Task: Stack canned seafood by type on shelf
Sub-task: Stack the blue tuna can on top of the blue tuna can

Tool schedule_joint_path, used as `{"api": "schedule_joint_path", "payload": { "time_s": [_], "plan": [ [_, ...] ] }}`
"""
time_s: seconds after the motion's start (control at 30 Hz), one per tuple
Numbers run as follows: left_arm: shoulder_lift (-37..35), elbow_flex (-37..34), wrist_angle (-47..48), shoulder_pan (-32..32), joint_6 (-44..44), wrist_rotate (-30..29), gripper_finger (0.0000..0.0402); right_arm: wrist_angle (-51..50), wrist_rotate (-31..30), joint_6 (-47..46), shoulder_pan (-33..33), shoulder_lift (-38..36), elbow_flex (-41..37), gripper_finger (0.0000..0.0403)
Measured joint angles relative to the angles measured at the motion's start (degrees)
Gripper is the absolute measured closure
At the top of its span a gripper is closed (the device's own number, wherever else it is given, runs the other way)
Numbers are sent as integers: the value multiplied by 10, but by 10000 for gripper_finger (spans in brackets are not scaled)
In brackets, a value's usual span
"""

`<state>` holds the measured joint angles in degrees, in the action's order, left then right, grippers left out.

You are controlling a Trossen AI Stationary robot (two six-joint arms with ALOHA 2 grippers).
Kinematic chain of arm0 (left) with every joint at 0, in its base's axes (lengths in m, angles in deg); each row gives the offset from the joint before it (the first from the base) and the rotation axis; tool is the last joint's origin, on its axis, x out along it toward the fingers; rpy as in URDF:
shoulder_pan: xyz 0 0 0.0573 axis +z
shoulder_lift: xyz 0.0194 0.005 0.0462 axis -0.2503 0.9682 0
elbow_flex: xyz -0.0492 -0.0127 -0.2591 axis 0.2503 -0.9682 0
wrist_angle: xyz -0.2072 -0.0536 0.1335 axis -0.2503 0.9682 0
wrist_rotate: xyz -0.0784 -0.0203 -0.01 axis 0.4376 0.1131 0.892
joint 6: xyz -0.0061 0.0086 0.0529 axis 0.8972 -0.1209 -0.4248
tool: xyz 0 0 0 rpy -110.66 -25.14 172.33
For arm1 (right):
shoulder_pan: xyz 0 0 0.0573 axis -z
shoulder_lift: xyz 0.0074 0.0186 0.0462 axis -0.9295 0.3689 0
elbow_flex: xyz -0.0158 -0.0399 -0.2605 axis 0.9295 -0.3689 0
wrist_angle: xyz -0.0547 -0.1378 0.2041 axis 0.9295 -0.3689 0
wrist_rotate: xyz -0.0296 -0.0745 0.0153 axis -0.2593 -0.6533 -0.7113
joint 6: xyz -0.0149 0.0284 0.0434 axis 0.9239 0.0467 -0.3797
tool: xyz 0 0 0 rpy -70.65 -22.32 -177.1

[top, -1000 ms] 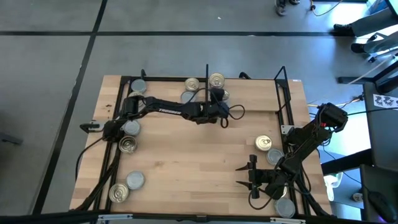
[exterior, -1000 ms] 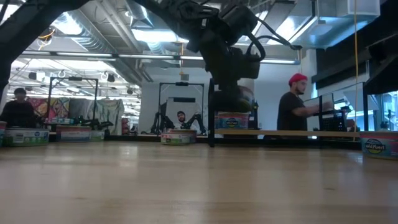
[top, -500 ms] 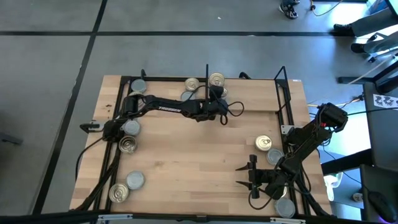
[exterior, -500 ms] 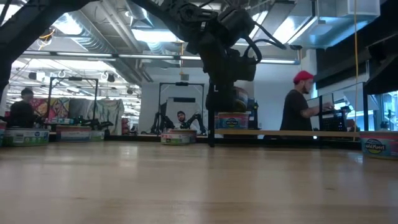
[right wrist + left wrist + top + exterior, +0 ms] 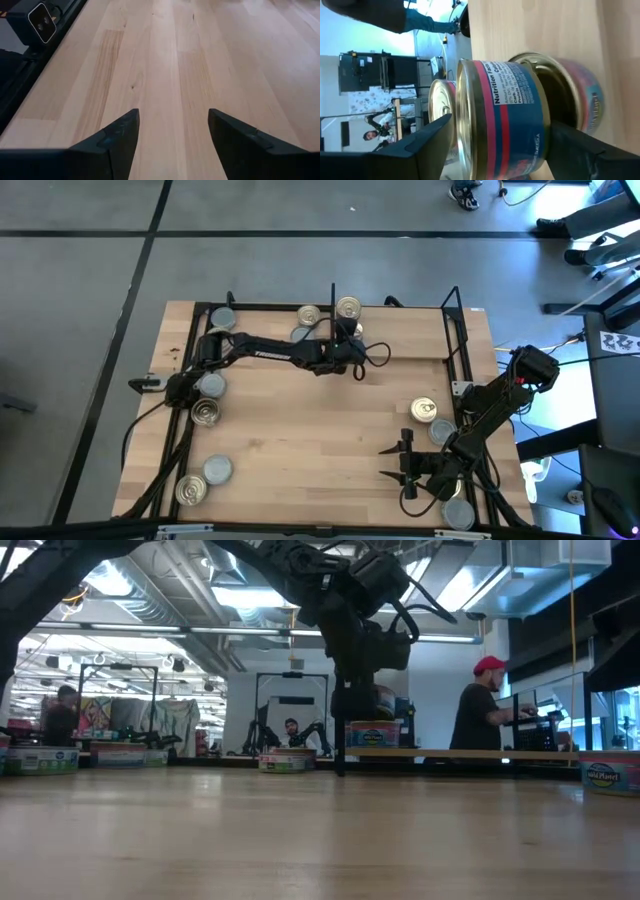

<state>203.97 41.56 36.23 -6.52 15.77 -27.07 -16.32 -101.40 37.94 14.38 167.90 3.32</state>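
My left gripper [image 5: 352, 346] reaches to the far middle of the shelf [image 5: 410, 332], just right of the black divider [image 5: 333, 300]. It is open. In the left wrist view its fingers [image 5: 427, 145] stand on either side of a blue-and-pink labelled tin [image 5: 502, 115], which rests on a second tin [image 5: 577, 95]. A gold-lidded tin [image 5: 440, 107] stands behind it. In the low view that stack [image 5: 372, 732] shows just below the gripper. My right gripper [image 5: 400, 463] waits open over bare wood near the table's front right.
Loose tins lie at the table's left [image 5: 210, 385], front left [image 5: 190, 490] and right [image 5: 424, 411]. More stand left of the divider [image 5: 308, 315]. Black shelf bars [image 5: 448, 330] edge the bay. Bare wood fills the table's middle. People move about the room behind.
My left gripper has opened around the top tin, which stays on the tin below it.
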Motion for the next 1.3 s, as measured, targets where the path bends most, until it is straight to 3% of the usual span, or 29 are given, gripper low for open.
{"api": "schedule_joint_path", "payload": {
  "time_s": [1.3],
  "plan": [
    [-3, 0, -1, -32, 86, 1, 118, -1, 0, 1, 0, 0, 0, 166]
  ]
}}
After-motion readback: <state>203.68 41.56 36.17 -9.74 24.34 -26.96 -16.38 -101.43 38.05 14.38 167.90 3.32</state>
